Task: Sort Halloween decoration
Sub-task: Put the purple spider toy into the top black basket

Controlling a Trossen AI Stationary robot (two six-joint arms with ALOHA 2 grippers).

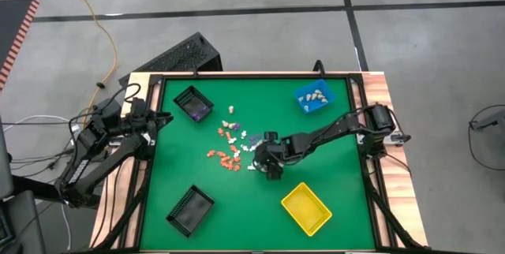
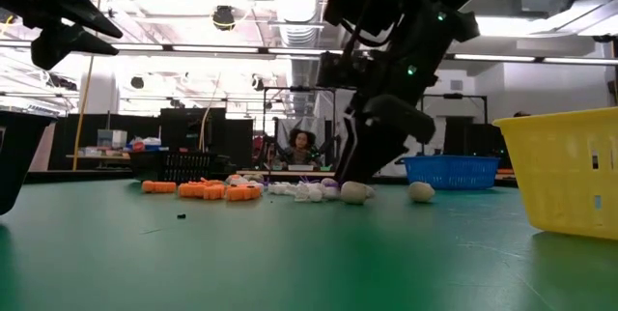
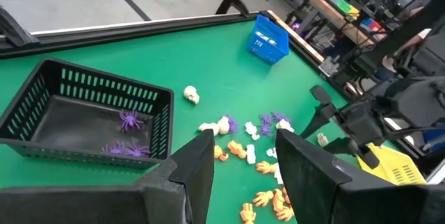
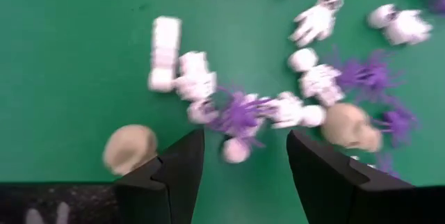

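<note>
The Halloween decoration pieces (image 1: 231, 145) lie loose in a pile mid-table: orange ones (image 2: 203, 189), white skeletons (image 4: 316, 22), purple spiders (image 4: 240, 116) and beige skulls (image 4: 351, 126). My right gripper (image 1: 267, 167) is low over the pile's right edge, slanting down and open. Its fingers stand on either side of a small white piece (image 4: 236, 151) next to a purple spider. My left gripper (image 3: 243, 175) waits open, raised at the table's left edge (image 1: 156, 118), touching nothing.
A black bin (image 1: 193, 104) at the far left holds purple spiders (image 3: 128, 121). A blue bin (image 1: 314, 98) at the far right holds beige pieces. A yellow bin (image 1: 306, 208) and a second black bin (image 1: 190, 209) stand near the front edge.
</note>
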